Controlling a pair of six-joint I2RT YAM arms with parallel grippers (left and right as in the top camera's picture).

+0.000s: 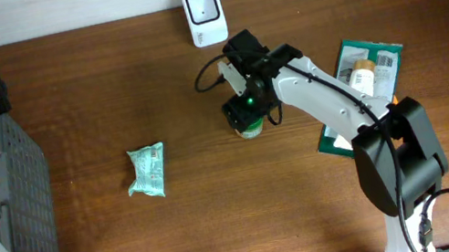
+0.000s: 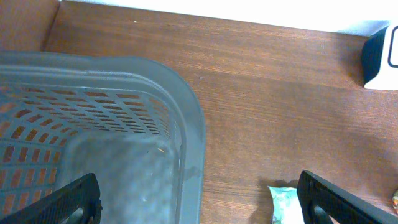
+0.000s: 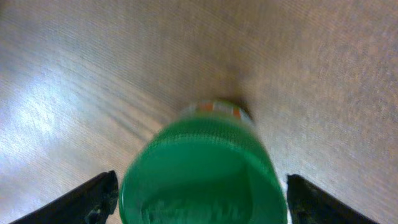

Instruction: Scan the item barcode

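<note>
My right gripper (image 3: 198,196) hangs spread over the green-capped bottle (image 3: 205,155), one finger on each side of the cap. A sliver of bench (image 1: 88,85) shows past the left finger, so I read it as released, not pinching. The bottle stands upright on the wood directly beneath my wrist, near the white scanner (image 1: 204,15) at the back edge but apart from it. A strip of its label peeks out below the cap, too blurred to show a barcode or which way one would face.

Farther out, a pale green packet (image 1: 147,171) lies alone mid-bench, and more goods sit in a pile (image 1: 367,68) by my right arm's base. My left gripper (image 2: 199,199) waits wide open and empty above the rim of the grey basket (image 2: 186,124), whose visible part holds nothing.

My judgement: the job is at an early or middle stage. Nothing shown proves the scanner has read any code. The bottle's label has yet to be seen facing the scanner's window, and the packet and the pile appear to be waiting their turn.
</note>
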